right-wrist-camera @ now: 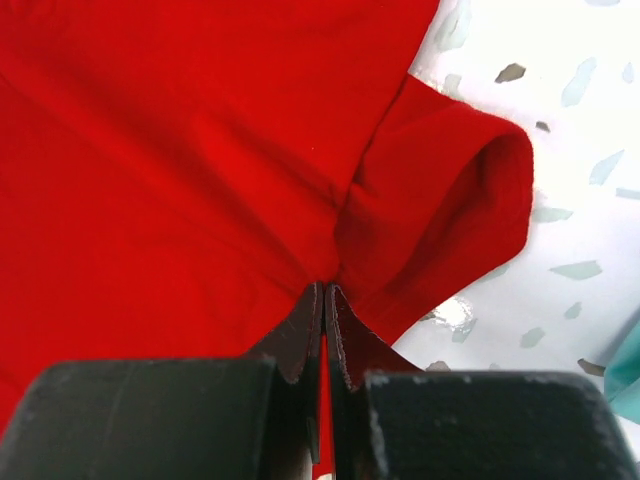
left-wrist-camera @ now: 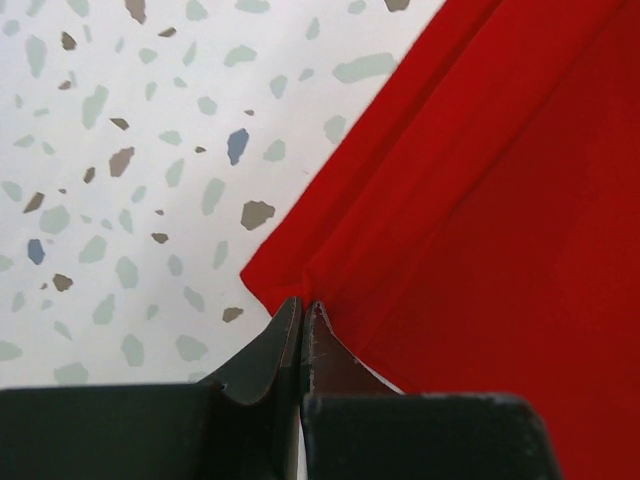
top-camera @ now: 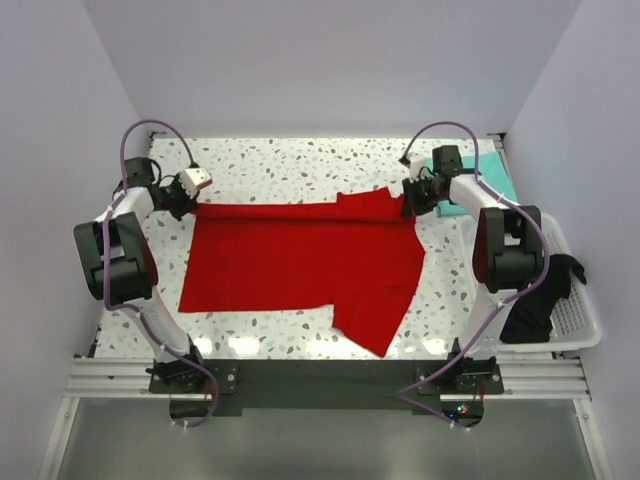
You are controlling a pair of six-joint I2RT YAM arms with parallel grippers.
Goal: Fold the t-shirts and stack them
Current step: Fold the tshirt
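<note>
Spanning the speckled white terrazzo bench from left to right, the bright red soft-cloth short-sleeved t-shirt lies flat, its long axis running between the two arms. The left end effector is pinched tight on the shirt's far-left corner. The right end effector is clamped just as narrowly on the far edge, where the sleeve joins the body. From both grips the cloth spreads toward the arm bases, and both grippers are about to let go of that held edge, leaving it at the far side. A mint-teal cloth shirt lies just behind the right arm, and a black cloth shirt sits in the white plastic lattice basket.
</note>
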